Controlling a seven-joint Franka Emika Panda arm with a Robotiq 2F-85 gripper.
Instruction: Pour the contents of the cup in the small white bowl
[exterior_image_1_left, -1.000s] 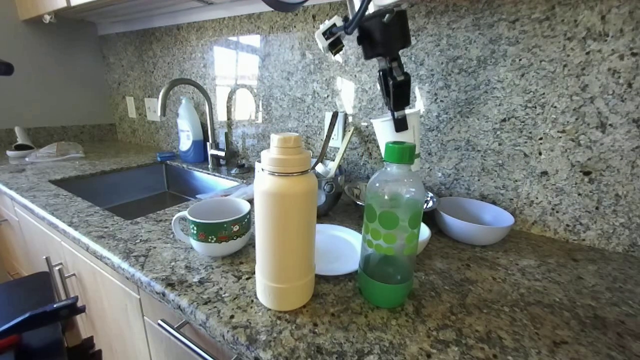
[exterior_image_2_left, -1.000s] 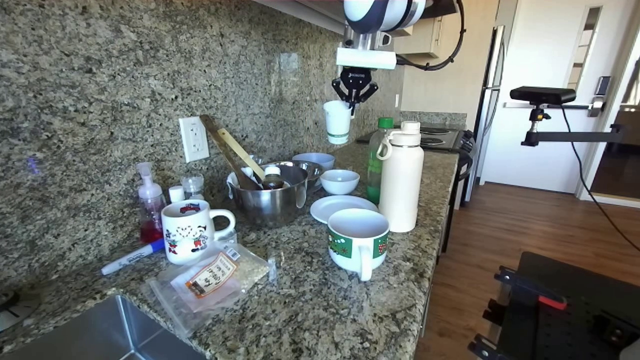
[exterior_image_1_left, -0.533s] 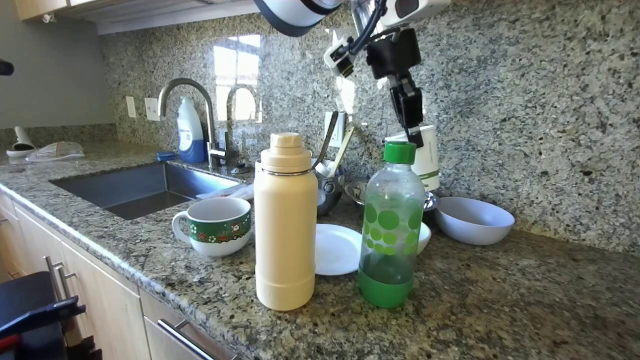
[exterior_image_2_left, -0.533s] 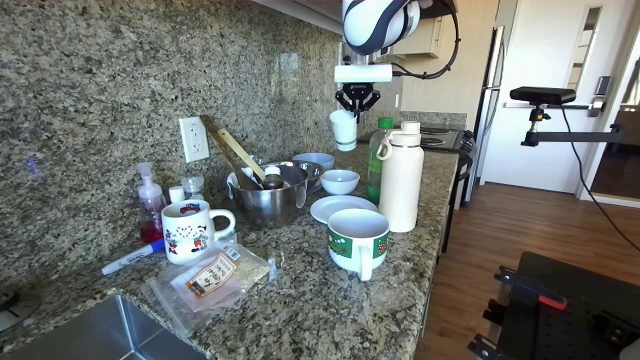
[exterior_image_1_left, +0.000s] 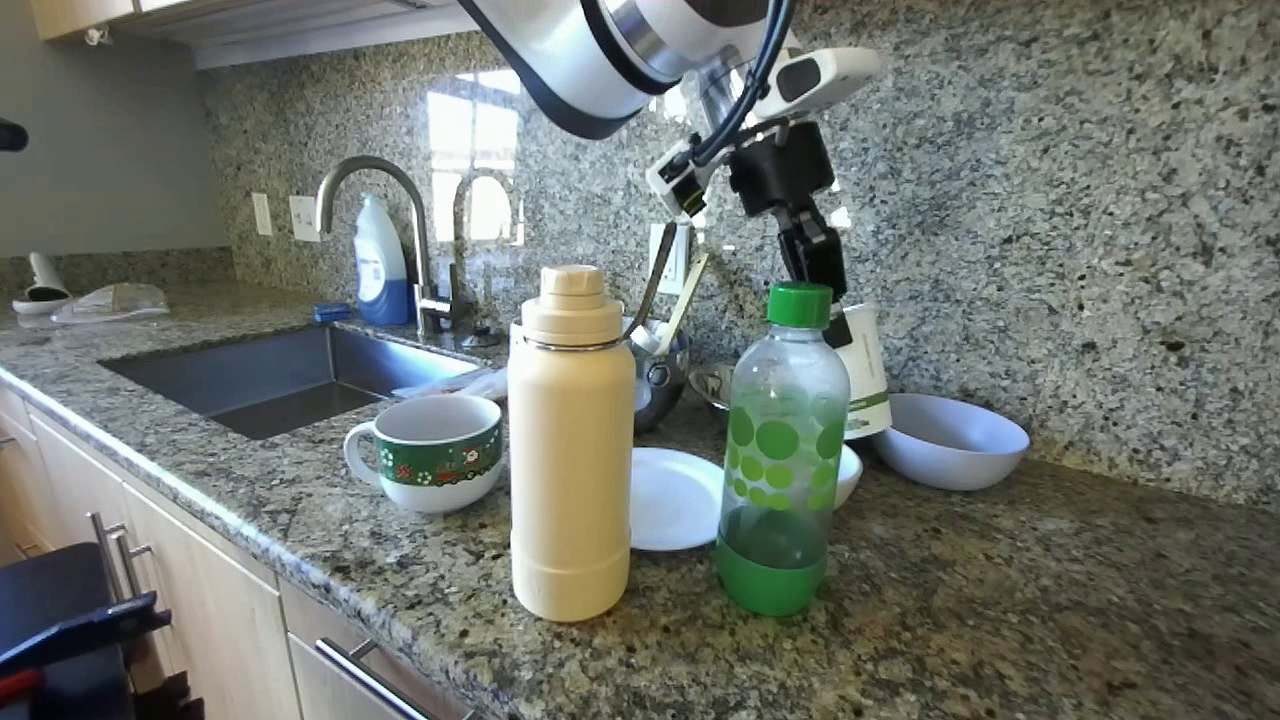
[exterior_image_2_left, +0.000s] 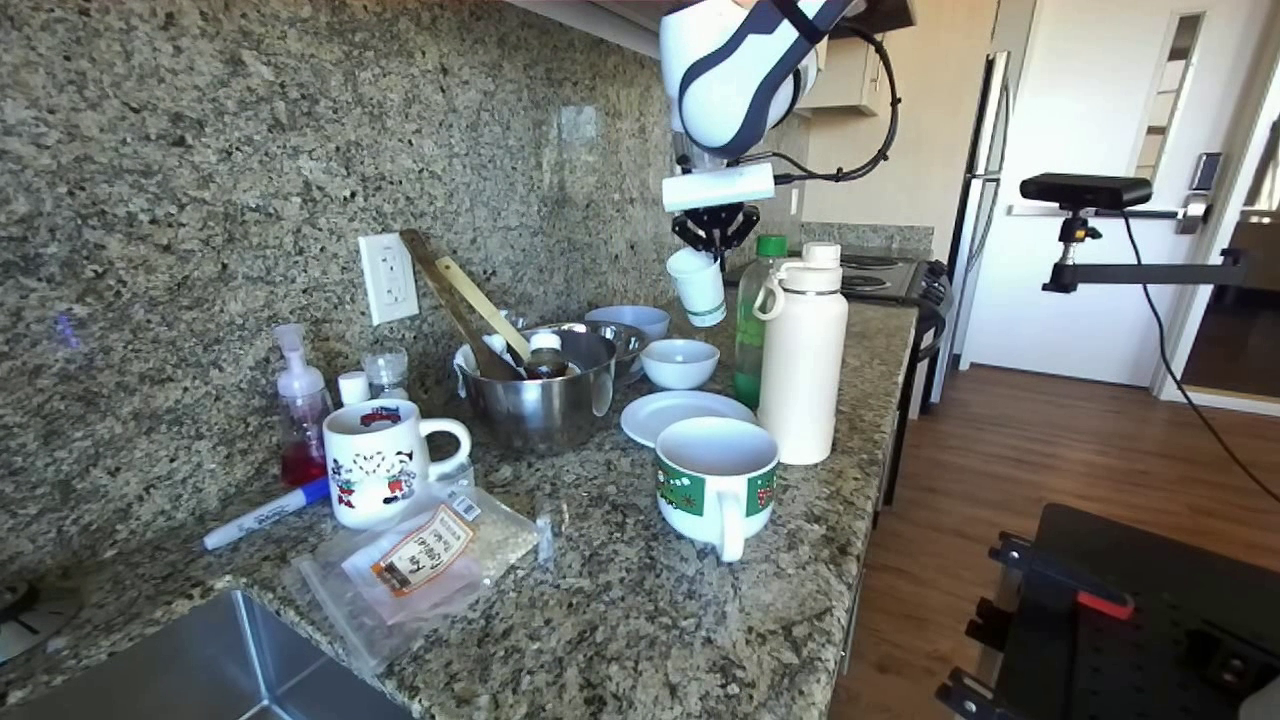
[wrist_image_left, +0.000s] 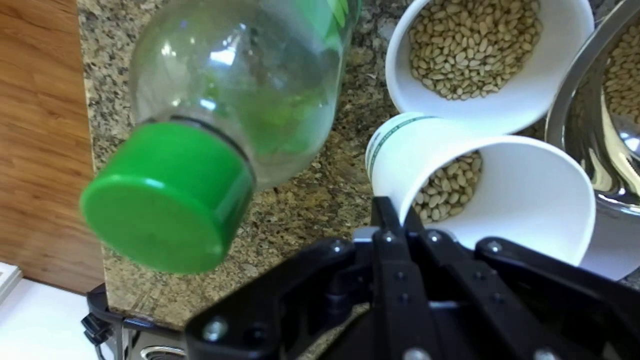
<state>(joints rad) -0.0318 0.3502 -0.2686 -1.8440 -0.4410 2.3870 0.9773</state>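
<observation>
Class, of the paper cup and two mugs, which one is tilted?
The paper cup, pinched by the claw; the green-banded mug and cartoon mug stand upright.

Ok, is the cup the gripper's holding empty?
Not empty: the wrist view shows the cup with pale grains inside; how full, I can't tell.

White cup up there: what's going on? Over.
Gripper shut on white cup. Cup tilted, grains inside, no pouring visible. Green-capped bottle stands nearby, possible bump hazard.
</observation>
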